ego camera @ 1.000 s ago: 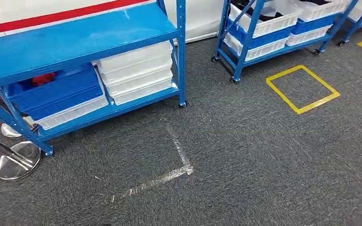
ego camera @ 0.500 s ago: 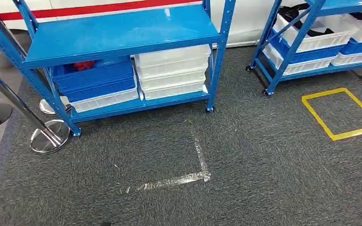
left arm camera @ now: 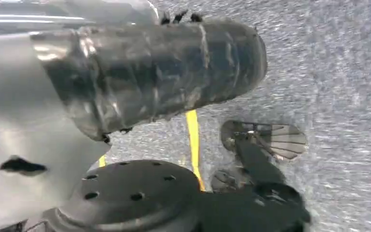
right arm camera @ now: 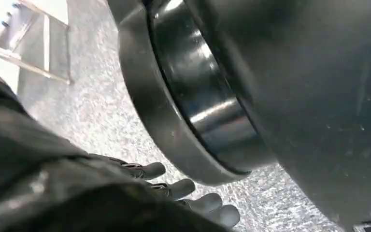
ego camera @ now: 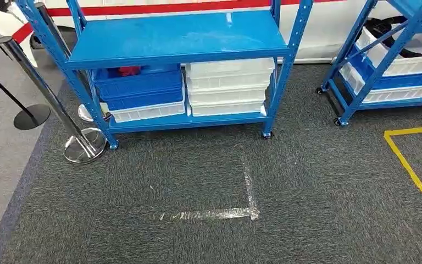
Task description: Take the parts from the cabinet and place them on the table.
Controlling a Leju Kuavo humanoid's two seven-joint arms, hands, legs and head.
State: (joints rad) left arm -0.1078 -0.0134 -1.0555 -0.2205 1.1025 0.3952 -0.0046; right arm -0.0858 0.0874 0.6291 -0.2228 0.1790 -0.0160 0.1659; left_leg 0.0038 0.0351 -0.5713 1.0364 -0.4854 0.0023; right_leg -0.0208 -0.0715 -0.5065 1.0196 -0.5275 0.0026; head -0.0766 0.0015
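Observation:
The blue cabinet [ego camera: 178,36] stands straight ahead across the carpet, its middle shelf bare. On its bottom shelf sit stacked blue bins [ego camera: 140,88] with a red part [ego camera: 127,70] in the top one, and stacked white bins [ego camera: 228,88] beside them. My left hand [left arm camera: 140,72] hangs over the carpet, a dark wrapped bulk whose fingers I cannot make out. My right hand [right arm camera: 183,191] hangs by my body with its grey fingers stretched out side by side, holding nothing.
A second blue rack [ego camera: 387,60] with white and blue bins stands to the right. A chrome stanchion [ego camera: 82,146] and a black post base [ego camera: 31,116] stand left of the cabinet. Clear tape [ego camera: 220,213] and yellow tape [ego camera: 412,165] mark the grey carpet.
The camera has turned left: the cabinet has slid to the picture's middle and now faces me squarely. The stanchion and carpet edge now show more fully. Nothing was picked up.

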